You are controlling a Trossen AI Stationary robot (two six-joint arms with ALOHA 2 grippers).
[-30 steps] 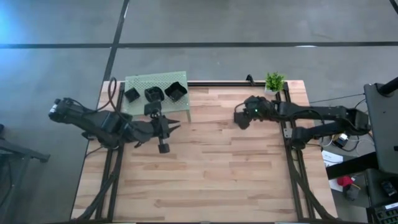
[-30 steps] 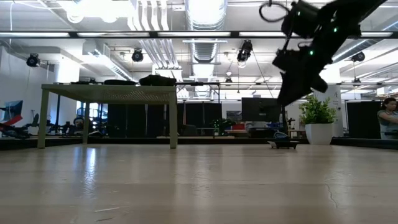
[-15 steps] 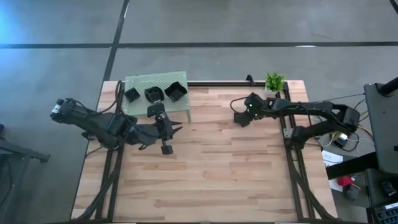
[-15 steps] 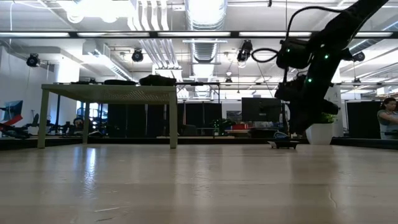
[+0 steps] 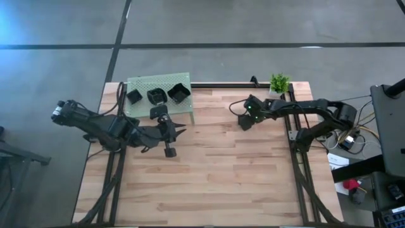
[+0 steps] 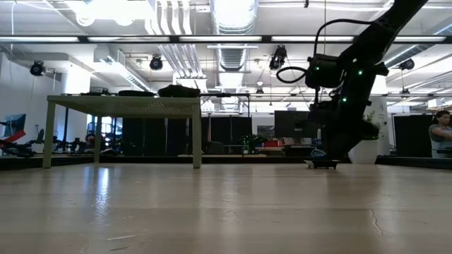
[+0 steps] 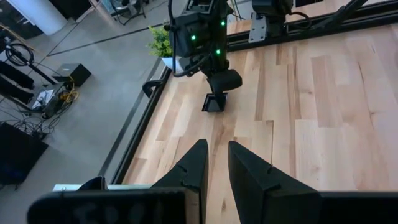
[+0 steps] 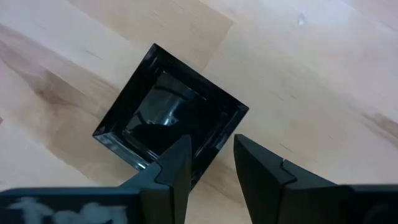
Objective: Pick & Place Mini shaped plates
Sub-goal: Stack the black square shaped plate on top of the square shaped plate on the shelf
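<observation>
Bright overhead lights, arm backlit, sharp views

Counts: four black mini plates, one platform, one plant, two arms.
Three plates [image 5: 157,95] on green platform [image 5: 142,84]; one square plate [image 8: 169,124] on bench [image 5: 215,171]; potted plant [image 5: 279,83].

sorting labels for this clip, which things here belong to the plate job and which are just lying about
Job:
- square black plate on the wood, right gripper over it, open
- three black plates on the green perforated platform
- left gripper beside the platform, holding nothing

Lying about:
- potted plant at the table's far edge
- person in the room behind
</observation>
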